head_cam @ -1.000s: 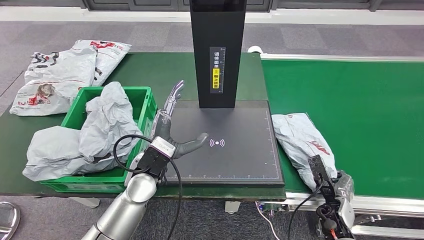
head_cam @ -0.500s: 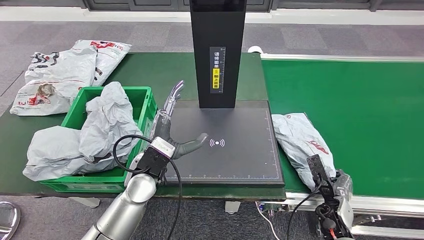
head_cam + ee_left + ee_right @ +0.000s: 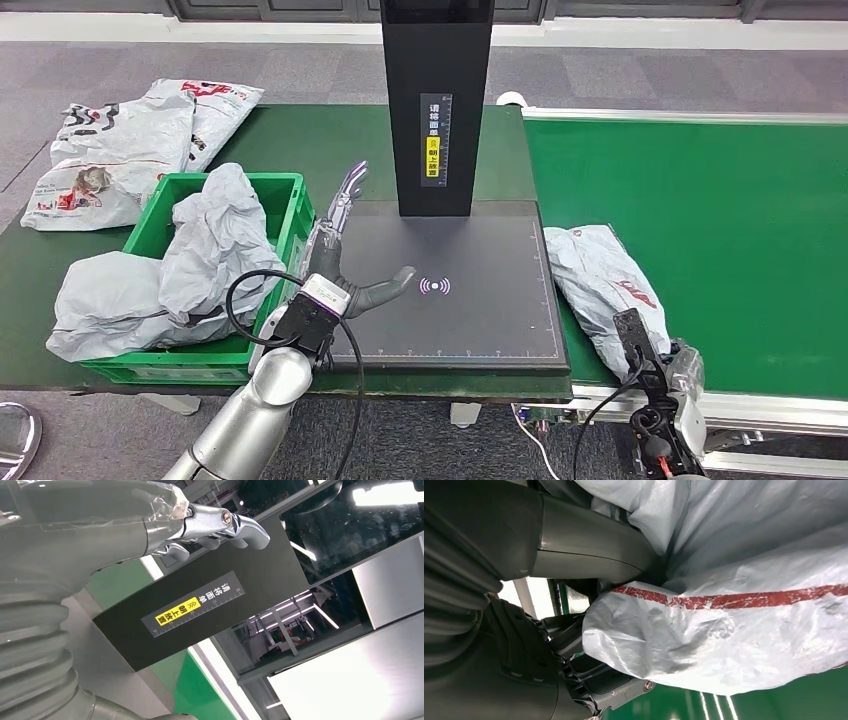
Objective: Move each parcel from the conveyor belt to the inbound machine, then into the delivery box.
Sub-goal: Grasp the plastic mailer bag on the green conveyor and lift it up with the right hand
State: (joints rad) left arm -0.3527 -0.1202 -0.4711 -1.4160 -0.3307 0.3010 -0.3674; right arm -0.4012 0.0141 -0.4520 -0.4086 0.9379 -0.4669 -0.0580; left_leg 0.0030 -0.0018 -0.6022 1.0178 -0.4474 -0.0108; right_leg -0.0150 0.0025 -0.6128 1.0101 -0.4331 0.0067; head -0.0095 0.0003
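One green conveyor belt (image 3: 700, 190) carries one crumpled grey plastic parcel with red print (image 3: 600, 280) at its near edge, beside one black inbound machine (image 3: 445, 280) of flat scan plate and upright column. One green plastic delivery box (image 3: 285, 195) holds two grey parcels (image 3: 205, 250); two more (image 3: 120, 145) lie behind it. The left hand (image 3: 345, 255) is spread and empty over the plate; the right hand (image 3: 574, 645) grips the belt parcel.

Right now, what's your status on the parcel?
Left hand open, empty, over scanner pad. Right hand gripping parcel on belt. Pad clear.
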